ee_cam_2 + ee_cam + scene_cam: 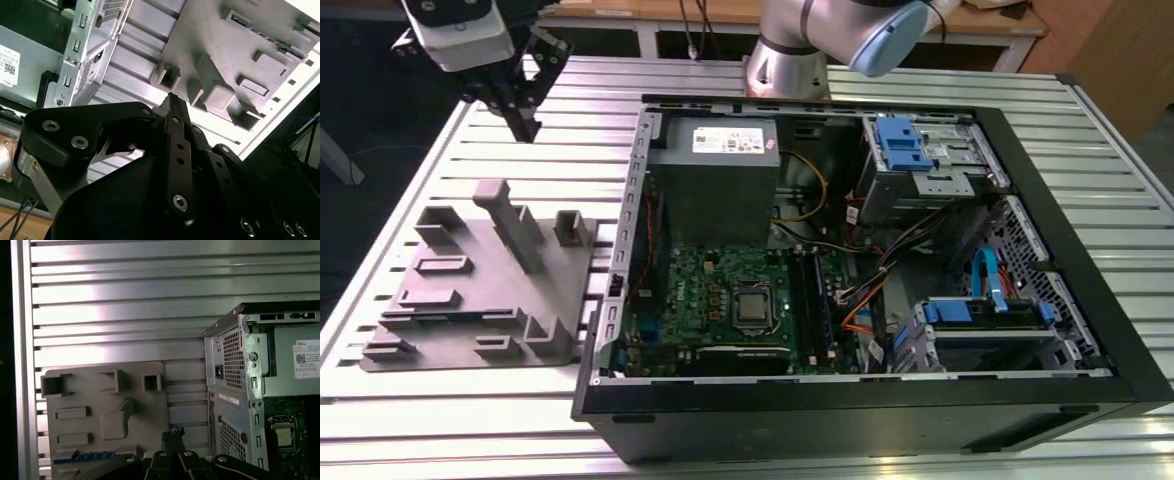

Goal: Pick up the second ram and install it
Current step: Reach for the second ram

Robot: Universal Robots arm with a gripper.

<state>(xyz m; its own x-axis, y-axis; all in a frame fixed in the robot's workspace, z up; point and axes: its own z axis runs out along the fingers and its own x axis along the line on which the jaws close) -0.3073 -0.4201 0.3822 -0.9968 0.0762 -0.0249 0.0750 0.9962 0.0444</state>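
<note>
We saw the arm's black two-fingered gripper hanging fingers-down over the ribbed aluminium table. It was above the far end of the grey plastic holder tray, on the exterior view's left, and well apart from the open black computer case.

Its fingertips were together, meeting in a single point with nothing held between them. In the second wrist view the gripper showed those joined tips against the tray. In the first wrist view the gripper stood the same way over the edge of the tray that faces the case.

As far as we could tell, the second ram was a long, thin strip with a bluish edge. It stood on its long edge in the tray's slotted holders just beside two shallow rectangular recesses, apart from the fingertips. We could not make out its chips.

Inside the case, the grey metal power supply box sat beside the green motherboard with its square processor socket.
</note>
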